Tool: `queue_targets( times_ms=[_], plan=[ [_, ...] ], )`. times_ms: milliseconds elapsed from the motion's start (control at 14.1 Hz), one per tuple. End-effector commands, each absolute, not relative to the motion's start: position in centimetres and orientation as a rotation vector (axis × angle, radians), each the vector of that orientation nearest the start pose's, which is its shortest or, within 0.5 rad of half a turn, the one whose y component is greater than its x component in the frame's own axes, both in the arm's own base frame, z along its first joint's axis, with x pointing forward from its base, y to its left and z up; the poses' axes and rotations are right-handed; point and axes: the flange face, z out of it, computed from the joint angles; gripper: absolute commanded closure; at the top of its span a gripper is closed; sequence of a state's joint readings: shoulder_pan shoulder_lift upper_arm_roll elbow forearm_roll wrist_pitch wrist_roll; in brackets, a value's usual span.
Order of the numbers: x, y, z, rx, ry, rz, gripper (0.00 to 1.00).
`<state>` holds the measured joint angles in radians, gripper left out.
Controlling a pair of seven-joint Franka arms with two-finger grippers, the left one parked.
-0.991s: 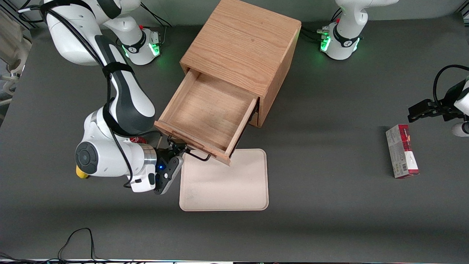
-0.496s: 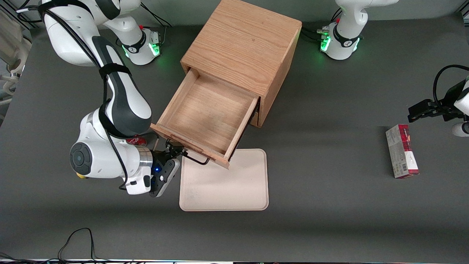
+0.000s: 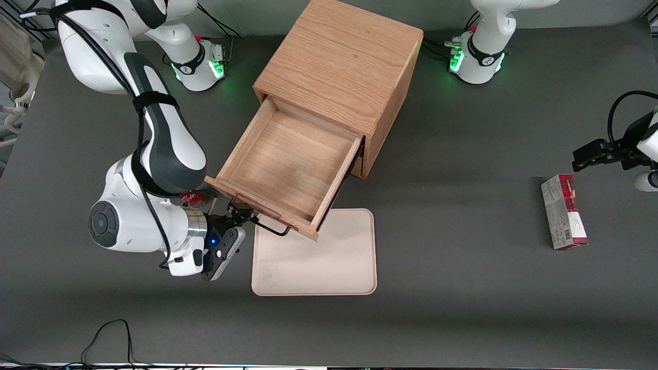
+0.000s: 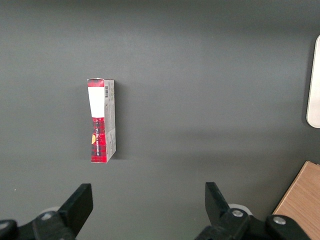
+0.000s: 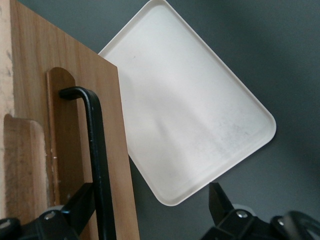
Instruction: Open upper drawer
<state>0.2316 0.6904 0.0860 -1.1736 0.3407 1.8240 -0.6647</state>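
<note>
Front view showed you the claw [image 3: 240, 215] at the handle [image 3: 271, 227] of the upper drawer [image 3: 284, 163], which stood pulled well out of the cabinet [image 3: 342, 67], its front overhanging the tray [image 3: 329, 264] beside the claw. Your wrist view had the fingers [image 5: 86, 200] spread wide, one each side of the handle [image 5: 96, 150], not pinching it. A red box [image 3: 564, 210] lay well apart, toward the parked arm's end of the table [image 3: 462, 308].
</note>
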Motion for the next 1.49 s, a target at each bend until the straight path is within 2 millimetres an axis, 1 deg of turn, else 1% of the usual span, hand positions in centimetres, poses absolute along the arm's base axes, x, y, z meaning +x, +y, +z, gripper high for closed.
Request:
queue_targets(
  times_ms=[0,354,850,1062,1133,1204,1274,1345,1416],
  plan=[
    [71.4,23.1,39.7,-2.488,-1.162,-0.106,0.00],
    [71.4,23.1,40.1,-2.488,-1.146,-0.113,0.00],
    [71.3,23.6,43.0,-2.473,-1.156,-0.163,0.00],
    [71.2,23.5,43.3,-2.459,-1.148,-0.151,0.00],
    [71.5,22.4,44.1,-2.462,-1.140,-0.148,0.00],
    [71.6,21.3,44.4,-2.465,-1.128,-0.121,0.00],
    [71.3,20.7,44.8,-2.476,-1.134,-0.092,0.00],
    [71.1,19.6,45.7,-2.509,-1.122,-0.074,0.00],
    [71.1,18.0,47.2,-2.606,-1.087,-0.073,0.00]
  ],
)
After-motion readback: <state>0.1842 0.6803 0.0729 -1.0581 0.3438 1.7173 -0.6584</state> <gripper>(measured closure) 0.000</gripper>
